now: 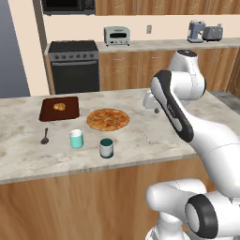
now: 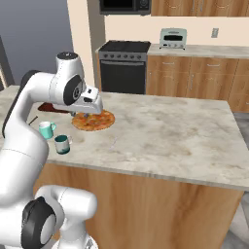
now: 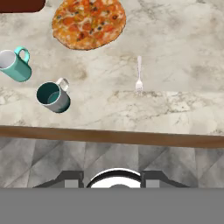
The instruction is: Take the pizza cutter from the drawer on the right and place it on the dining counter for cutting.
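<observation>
In the hand view the pincer (image 3: 112, 178) shows just two dark finger stubs at 6 o'clock; a white disc (image 3: 116, 178) sits between them, mostly cut by the grey band, so whether it is the pizza cutter's blade cannot be told, nor whether the fingers press it. The dark board (image 3: 19, 4) at 11 o'clock and the pizza (image 3: 89, 22) at 12 o'clock are cropped by the top edge. In the left base view the arm partly hides the pincer, and the fork (image 1: 146, 137) on the worktop (image 1: 28, 150) is a faint sliver.
</observation>
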Robot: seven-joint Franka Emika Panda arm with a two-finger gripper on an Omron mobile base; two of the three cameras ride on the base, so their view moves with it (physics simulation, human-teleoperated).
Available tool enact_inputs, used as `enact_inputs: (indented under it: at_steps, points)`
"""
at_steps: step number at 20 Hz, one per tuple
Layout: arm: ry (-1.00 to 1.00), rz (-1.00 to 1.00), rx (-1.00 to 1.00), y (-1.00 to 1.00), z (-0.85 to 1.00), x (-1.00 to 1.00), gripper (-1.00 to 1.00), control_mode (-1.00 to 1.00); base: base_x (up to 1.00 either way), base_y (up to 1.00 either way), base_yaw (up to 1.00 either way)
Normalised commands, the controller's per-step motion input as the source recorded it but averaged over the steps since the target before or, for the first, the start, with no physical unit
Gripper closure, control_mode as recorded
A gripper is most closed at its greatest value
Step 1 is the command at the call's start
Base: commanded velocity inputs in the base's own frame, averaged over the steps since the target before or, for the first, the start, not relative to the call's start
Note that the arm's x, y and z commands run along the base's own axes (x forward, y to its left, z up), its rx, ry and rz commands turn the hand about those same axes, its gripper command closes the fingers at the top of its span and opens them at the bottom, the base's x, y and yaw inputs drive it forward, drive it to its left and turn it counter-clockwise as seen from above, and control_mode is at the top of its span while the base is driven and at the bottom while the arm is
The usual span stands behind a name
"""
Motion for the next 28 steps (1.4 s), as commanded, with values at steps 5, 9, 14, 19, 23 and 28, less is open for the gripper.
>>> enact_inputs:
  at_steps: [5, 9, 14, 19, 23, 28]
  points:
    - [-0.02, -0.01, 0.00, -0.27, 0.00, -0.21, -1.00, -1.00, 0.00, 0.00, 0.00]
    - [-0.01, -0.09, -0.03, -0.57, 0.00, -0.60, -1.00, -1.00, 0.00, 0.00, 0.00]
    - [0.00, -0.11, -0.06, -0.29, 0.11, -0.59, -1.00, -1.00, 0.00, 0.00, 0.00]
    - [0.00, -0.03, -0.03, 0.00, 0.28, -0.66, -1.00, -1.00, 0.00, 0.00, 0.00]
    - [0.00, 0.00, 0.00, 0.00, 0.17, -0.53, -1.00, -1.00, 0.00, 0.00, 0.00]
    - [0.00, -0.01, 0.04, 0.00, 0.18, -0.15, -1.00, -1.00, 0.00, 0.00, 0.00]
